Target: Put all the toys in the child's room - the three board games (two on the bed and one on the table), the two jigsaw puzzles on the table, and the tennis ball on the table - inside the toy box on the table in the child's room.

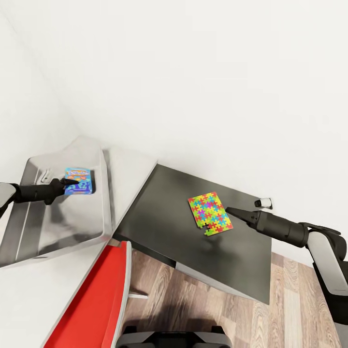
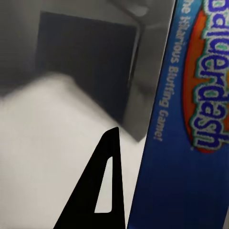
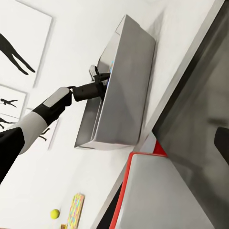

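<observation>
The light grey toy box [image 1: 29, 227] stands on the pale table [image 1: 128, 171] at the left. My left gripper [image 1: 73, 182] is inside it, shut on the blue board game [image 1: 79, 181]. In the left wrist view the blue "Balderdash" board game [image 2: 191, 124] lies right beside one black finger [image 2: 102, 195]. A jigsaw puzzle [image 1: 210, 213] lies flat on the table's dark lower wing [image 1: 159, 217]. My right gripper [image 1: 228, 210] hovers at its right edge, fingers tapering to a point. The right wrist view shows the toy box [image 3: 121, 90], another jigsaw puzzle [image 3: 75, 211] and the tennis ball [image 3: 55, 213].
A red and grey chair [image 1: 99, 299] stands close in front of me beside the dark wing. White walls close the corner behind the table. A small white and black fitting [image 1: 264, 202] sits on my right gripper. Wood-plank floor [image 1: 290, 309] lies below.
</observation>
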Robot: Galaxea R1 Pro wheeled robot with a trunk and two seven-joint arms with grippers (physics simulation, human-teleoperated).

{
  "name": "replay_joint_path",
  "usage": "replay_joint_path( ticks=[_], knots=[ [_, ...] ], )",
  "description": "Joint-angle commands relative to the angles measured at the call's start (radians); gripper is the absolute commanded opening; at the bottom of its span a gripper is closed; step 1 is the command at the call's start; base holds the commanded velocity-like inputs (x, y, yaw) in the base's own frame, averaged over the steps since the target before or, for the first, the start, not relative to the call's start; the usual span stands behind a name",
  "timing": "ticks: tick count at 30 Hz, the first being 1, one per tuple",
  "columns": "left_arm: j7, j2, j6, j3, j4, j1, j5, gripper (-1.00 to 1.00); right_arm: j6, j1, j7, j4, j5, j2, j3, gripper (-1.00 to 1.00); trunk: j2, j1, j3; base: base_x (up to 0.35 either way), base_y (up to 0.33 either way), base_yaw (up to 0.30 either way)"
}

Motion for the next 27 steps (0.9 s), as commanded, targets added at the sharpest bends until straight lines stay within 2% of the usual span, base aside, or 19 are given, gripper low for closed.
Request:
replay_joint_path(
  ticks=[1,27],
  knots=[
    [-0.008,0.001,-0.001,-0.008,0.001,-0.001,-0.001,-1.00,0.004,-0.001,0.005,0.000,0.004,0.000,-0.001,1.00,-0.002,0.001,-0.002,0.000,0.000,0.000],
    [-0.008,-0.005,-0.010,-0.006,0.006,-0.003,0.000,-1.00,0.004,0.000,0.005,0.000,0.004,0.001,-0.001,1.00,-0.002,0.001,-0.031,0.000,0.000,0.000]
  ],
)
